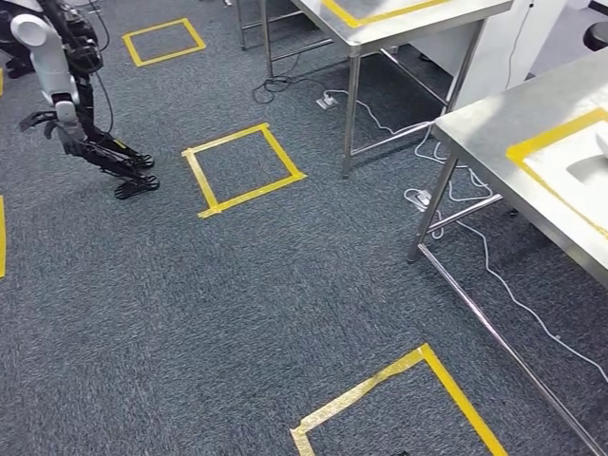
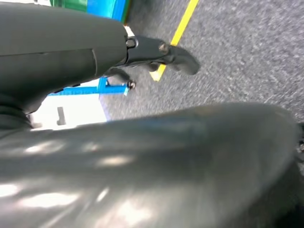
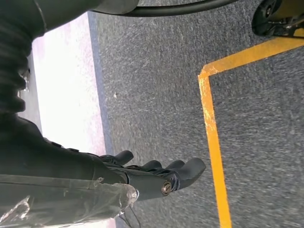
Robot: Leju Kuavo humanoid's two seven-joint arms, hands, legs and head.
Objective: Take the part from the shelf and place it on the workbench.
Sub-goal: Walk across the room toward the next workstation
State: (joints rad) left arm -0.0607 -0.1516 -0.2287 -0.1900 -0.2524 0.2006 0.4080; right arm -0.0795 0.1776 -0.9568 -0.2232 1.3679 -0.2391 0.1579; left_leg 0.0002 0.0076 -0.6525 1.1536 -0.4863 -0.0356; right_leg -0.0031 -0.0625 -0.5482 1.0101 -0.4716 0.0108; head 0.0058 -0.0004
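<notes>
Both arms hang at my sides. Left hand: fingers stretched out loose, nothing in them as far as I can see. Right hand: same, fingers straight, nothing held, above grey carpet beside a yellow tape corner.

Part: can't locate it with confidence. A pale shape sits inside the taped outline on the steel workbench, ahead and off to my right-hand side. It's cut by the frame edge, so I can't tell what it is or its long axis.

Blue framing with a white panel is close by my left hand; possibly the shelf, unconfirmed.

Judgement: the workbench is nearer my right hand, so placing favours that side. Still need to find the shelf first.

No readable labels or writing.
</notes>
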